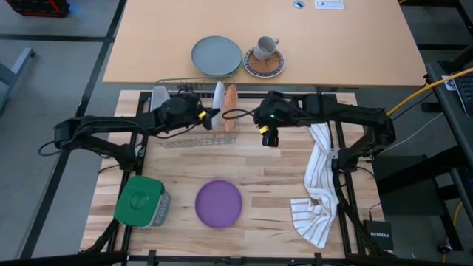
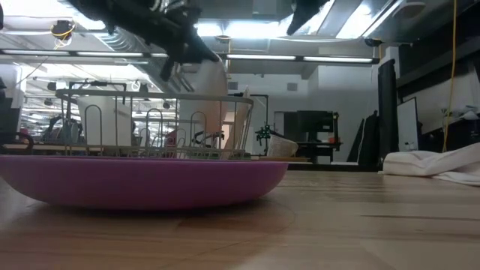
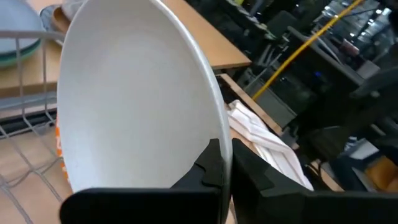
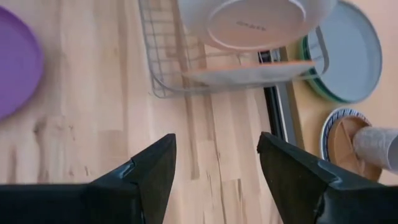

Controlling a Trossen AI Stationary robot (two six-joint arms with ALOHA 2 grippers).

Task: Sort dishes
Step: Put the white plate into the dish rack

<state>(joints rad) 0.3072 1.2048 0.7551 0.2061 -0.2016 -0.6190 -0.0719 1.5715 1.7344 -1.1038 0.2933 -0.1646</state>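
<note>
1. The left gripper (image 1: 208,117) is clamped on the rim of the white plate (image 1: 219,106), which stands on edge in the wire rack (image 1: 177,137), upper centre of the high view; its long axis runs up and down the frame.
2. The orange-red plate (image 1: 231,106) stands on edge just right of it, parallel.
3. The purple plate (image 1: 219,203) lies flat, lower centre.
4. The right gripper (image 1: 269,137) hangs just right of the rack, its fingers (image 4: 152,168) spread, holding nothing.
</note>
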